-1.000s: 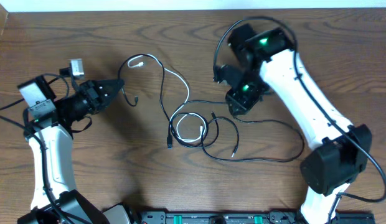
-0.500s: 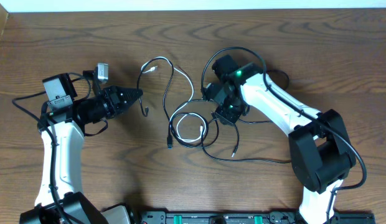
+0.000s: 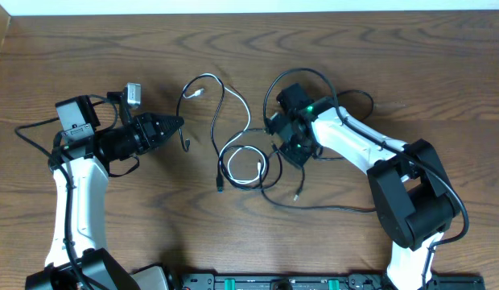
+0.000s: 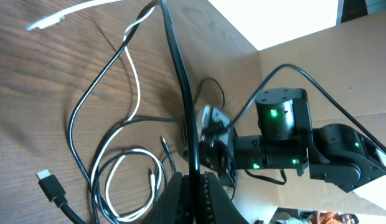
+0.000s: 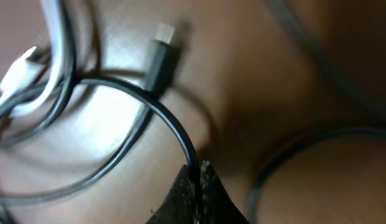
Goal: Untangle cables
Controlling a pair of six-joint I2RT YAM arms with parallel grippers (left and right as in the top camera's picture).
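Several thin black cables and a white cable lie tangled in a loose coil at the table's middle. My left gripper is shut on one black cable strand, which runs from the jaws toward the tangle; its short end hangs below the jaws. In the left wrist view the gripper clamps that strand. My right gripper sits at the coil's right edge, shut on a curved black strand in the right wrist view. A black plug lies just beyond it.
A dark equipment rail runs along the front edge. A white wall borders the far edge. My right arm shows in the left wrist view. A black flat plug and the white loop lie on the wood.
My right arm came down and left from the back right onto the coil's right edge. My left gripper moved right with its strand, then stayed still. The loose plug below the coil shifted slightly.
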